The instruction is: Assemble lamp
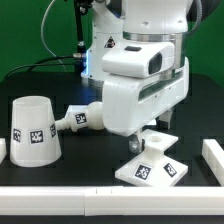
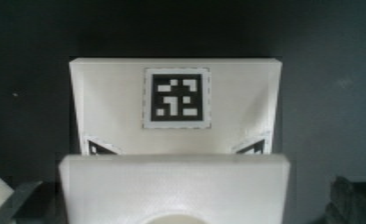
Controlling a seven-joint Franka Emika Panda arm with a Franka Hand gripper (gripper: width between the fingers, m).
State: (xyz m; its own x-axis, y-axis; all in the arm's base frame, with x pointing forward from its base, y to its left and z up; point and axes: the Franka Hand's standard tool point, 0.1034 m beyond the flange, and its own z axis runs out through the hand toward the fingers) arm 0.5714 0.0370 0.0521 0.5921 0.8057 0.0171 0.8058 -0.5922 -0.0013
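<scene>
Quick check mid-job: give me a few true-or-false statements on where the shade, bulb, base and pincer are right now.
1. The shade stands on the table with its wide end down. True.
2. The bulb is already seated in the base. False: it lies on its side on the table, between the shade and the base.
3. The pincer hangs low over the base. True.
4. The shade is on the exterior view's right of the base. False: it is on the exterior view's left.
5. The wrist view shows a tag on the base. True.
</scene>
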